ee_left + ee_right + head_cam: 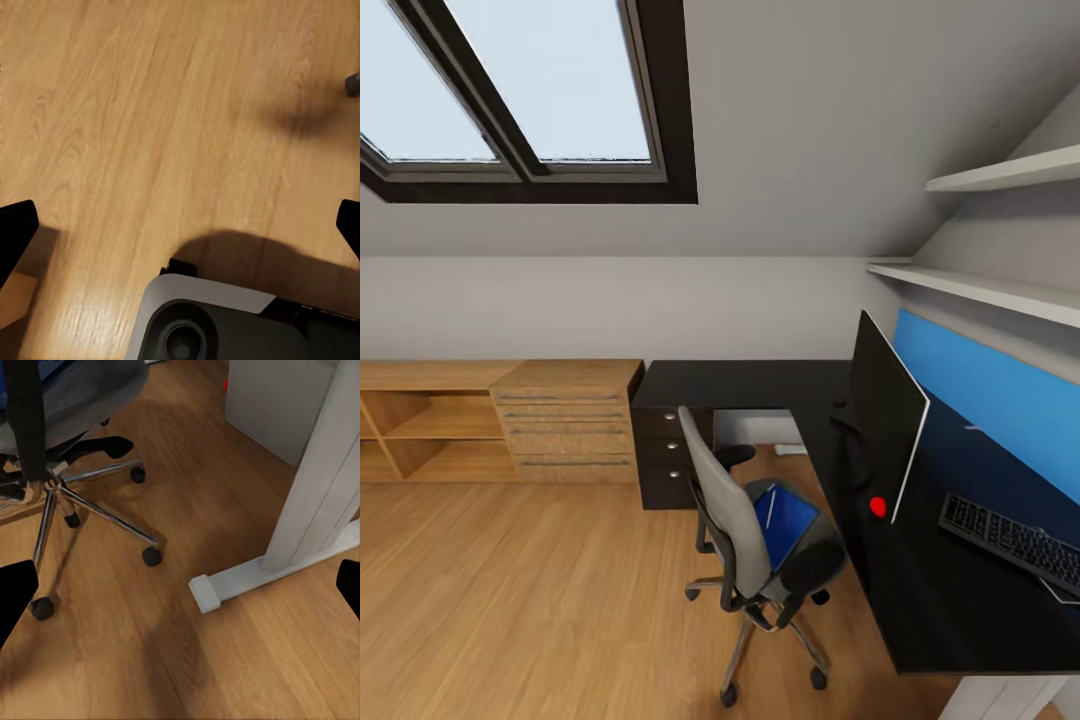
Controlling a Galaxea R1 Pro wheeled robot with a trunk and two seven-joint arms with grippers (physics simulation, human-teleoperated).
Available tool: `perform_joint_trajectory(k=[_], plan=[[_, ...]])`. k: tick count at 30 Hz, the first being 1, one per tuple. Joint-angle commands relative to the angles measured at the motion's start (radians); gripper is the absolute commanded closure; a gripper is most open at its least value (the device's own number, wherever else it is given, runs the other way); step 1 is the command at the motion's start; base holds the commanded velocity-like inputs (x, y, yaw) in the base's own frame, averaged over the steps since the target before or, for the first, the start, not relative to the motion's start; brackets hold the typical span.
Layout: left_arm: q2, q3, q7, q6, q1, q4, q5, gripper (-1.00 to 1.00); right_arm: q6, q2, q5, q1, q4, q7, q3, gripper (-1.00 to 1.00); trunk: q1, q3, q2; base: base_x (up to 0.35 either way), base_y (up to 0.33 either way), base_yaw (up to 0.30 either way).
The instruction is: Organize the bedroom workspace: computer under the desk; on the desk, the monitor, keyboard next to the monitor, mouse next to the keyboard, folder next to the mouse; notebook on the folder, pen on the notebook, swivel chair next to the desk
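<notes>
In the head view, one swivel chair (760, 540) is seen standing on the wood floor just beside the black-topped desk (950, 620), and one blue folder (788, 522) lies flat on its seat with a thin white pen (768, 500) resting on it near one edge. The folder is judged light, thin and fairly stiff, with a smooth face likely to slip, so it is best taken by an overhanging edge; the pen is judged light and prone to roll off when the folder is tilted. One monitor (890, 435) stands upright on the desk, and one keyboard (1015, 542) lies near it, in front of the blue back panel (1000, 390). In the left wrist view, bare floor (150, 135) and part of the robot's own base (225, 322) are shown, and the left gripper (180, 232) is seen with two dark fingertips (13, 229) held wide apart, holding nothing. In the right wrist view, the chair's chrome five-star base and the desk's white pedestal leg (315, 487) are shown, and the right gripper (180, 592) is likewise spread wide and empty.
</notes>
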Motion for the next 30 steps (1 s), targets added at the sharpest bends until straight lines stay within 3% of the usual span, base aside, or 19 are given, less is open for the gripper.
perform_joint_trajectory(k=[1,6,26,30], plan=[[0.001,-0.001,0.001,-0.002,0.000,-0.002,0.003,-1.00,-0.002,0.000,0.004,0.000,0.000,-0.001,-0.004,-1.00,0.000,-0.001,-0.001,0.051,0.000,0.000],[0.002,0.006,0.007,-0.003,0.000,-0.017,0.004,-1.00,-0.002,0.000,0.004,0.000,-0.001,-0.001,-0.005,-1.00,0.000,-0.001,-0.001,0.021,0.000,0.000],[-0.002,0.017,0.011,0.008,-0.001,-0.028,0.019,-1.00,0.000,-0.011,0.005,0.000,-0.001,0.002,-0.004,-1.00,0.077,-0.064,-0.141,0.001,0.000,0.000],[-0.002,0.017,0.011,0.008,0.000,-0.028,0.019,-1.00,0.000,-0.011,0.005,0.000,-0.001,0.031,-0.004,-1.00,0.092,-0.077,-0.169,0.000,0.000,0.000]])
